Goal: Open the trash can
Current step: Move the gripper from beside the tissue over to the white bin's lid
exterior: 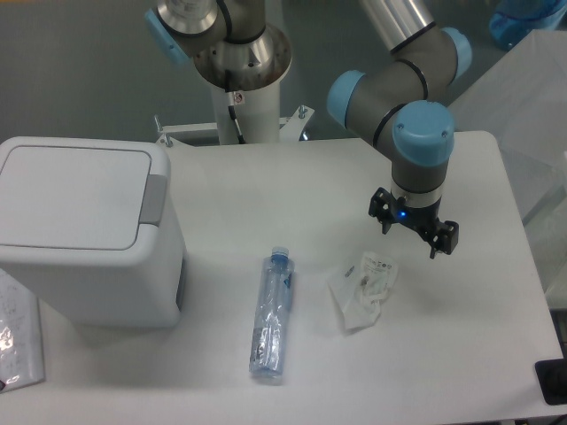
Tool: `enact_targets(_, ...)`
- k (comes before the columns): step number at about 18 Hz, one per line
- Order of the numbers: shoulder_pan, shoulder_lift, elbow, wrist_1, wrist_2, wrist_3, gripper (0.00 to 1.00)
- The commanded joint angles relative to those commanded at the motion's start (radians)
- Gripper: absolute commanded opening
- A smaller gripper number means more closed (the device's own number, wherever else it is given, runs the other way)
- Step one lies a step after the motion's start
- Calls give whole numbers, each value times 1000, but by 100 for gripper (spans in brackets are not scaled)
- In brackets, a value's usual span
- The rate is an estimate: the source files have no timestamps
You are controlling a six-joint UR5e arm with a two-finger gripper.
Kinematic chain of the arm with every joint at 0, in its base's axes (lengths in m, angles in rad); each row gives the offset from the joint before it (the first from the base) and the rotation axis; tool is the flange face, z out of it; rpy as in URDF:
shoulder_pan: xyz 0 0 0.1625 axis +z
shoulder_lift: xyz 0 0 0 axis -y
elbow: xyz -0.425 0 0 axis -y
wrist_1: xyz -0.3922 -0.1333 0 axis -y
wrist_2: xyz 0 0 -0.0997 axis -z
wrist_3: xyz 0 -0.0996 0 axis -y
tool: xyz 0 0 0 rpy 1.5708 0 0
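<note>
The trash can (89, 257) is a large boxy white bin at the left of the table. Its flat white lid (71, 195) lies closed, with a grey push tab (153, 198) on its right edge. My gripper (412, 239) hangs over the right part of the table, far to the right of the can. It points down, its two dark fingers (386, 221) are apart and nothing is between them.
A clear plastic bottle with a blue cap (271, 314) lies on the table in front of the can's right side. A crumpled clear plastic wrapper (363, 288) lies just left of and below the gripper. A plastic-wrapped sheet (18, 341) lies at the table's left edge.
</note>
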Motion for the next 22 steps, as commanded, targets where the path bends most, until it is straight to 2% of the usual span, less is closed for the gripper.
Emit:
enact_targets(6, -5, 2, 5, 5, -3, -2, 100)
enact_targets(10, -5, -3, 14, 6, -72, -32, 100)
enact_targets(12, -3, 6, 21, 11, -127, -133, 100)
enact_targets(17, -28, 20, 132, 9, -264, -496, 100)
enact_targets(20, -83, 21, 170, -1, -299, -558, 100)
enact_targets(22, -98, 50, 170, -3, -322, -621, 100)
